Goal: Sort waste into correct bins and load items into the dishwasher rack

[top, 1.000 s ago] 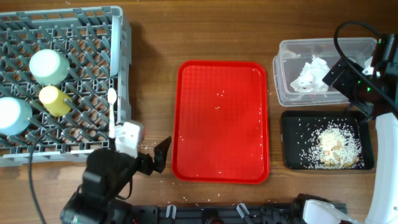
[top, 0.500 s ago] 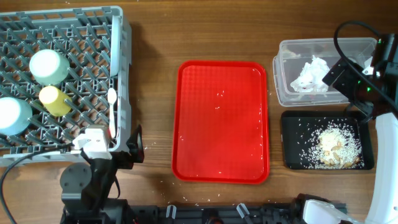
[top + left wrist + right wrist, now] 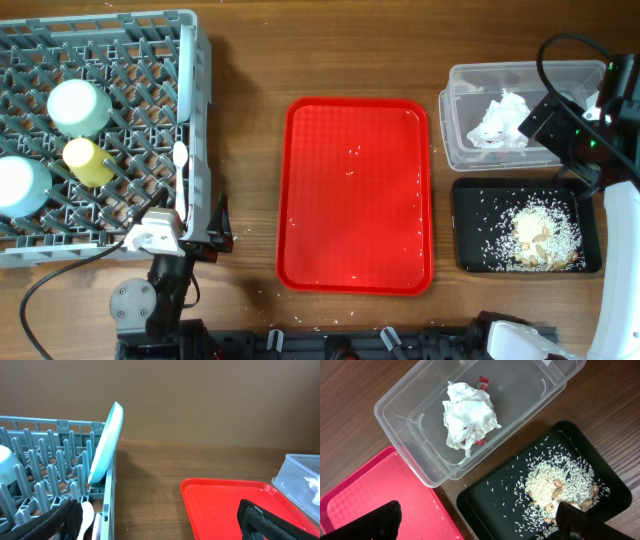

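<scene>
The grey dishwasher rack (image 3: pixel 120 60) at the far left holds a pale green bowl (image 3: pixel 78 107), a yellow cup (image 3: pixel 88 162), a pale blue bowl (image 3: pixel 20 186) and a white spoon (image 3: pixel 180 160). In the left wrist view a pale blue-green plate (image 3: pixel 106 442) stands upright in the rack (image 3: pixel 50 455). My left gripper (image 3: pixel 215 222) is open and empty by the rack's front right corner. The clear tub (image 3: pixel 395 420) holds crumpled tissue (image 3: pixel 467 412) and a red wrapper (image 3: pixel 483 382). The black tray (image 3: pixel 490 500) holds rice and scraps (image 3: pixel 555 477). My right gripper (image 3: pixel 477 525) is open and empty above both bins.
The red serving tray (image 3: pixel 355 195) lies in the middle with a few rice grains on it. The clear tub (image 3: pixel 460 140) and the black tray (image 3: pixel 470 215) sit at its right. Stray grains lie on the wooden table near the front edge.
My left arm has drawn back to the left, from the red tray's front left corner to the rack's front right corner, with its gripper open. The right arm has not moved.
</scene>
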Available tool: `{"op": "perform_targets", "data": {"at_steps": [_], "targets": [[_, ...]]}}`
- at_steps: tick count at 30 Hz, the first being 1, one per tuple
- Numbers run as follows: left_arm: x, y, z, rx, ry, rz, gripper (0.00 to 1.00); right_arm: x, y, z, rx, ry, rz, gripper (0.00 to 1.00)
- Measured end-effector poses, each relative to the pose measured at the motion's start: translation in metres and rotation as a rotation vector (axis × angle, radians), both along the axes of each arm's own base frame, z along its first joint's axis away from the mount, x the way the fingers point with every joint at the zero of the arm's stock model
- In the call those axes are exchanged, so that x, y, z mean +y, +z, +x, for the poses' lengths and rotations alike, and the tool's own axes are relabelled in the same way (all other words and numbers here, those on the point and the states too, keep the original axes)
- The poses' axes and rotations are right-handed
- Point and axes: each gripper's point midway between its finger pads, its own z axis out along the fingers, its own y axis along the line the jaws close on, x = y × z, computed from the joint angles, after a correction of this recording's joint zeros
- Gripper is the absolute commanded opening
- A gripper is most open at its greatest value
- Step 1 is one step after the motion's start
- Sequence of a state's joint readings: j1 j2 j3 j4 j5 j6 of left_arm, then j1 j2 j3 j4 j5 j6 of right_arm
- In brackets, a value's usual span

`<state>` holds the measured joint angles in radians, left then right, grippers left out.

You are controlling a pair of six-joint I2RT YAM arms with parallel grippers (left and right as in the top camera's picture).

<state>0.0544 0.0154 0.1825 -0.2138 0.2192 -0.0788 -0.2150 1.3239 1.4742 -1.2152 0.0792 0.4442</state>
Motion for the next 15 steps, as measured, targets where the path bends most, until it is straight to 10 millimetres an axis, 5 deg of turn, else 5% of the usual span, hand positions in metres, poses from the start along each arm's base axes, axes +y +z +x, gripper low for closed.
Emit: {"op": "perform_targets", "data": {"at_steps": [15], "targets": [[0.009, -0.011, 0.014, -0.123, 0.037, 0.008, 1.00, 0.000, 0.000, 0.000, 0.000, 0.001, 0.000, 1.00]]}}
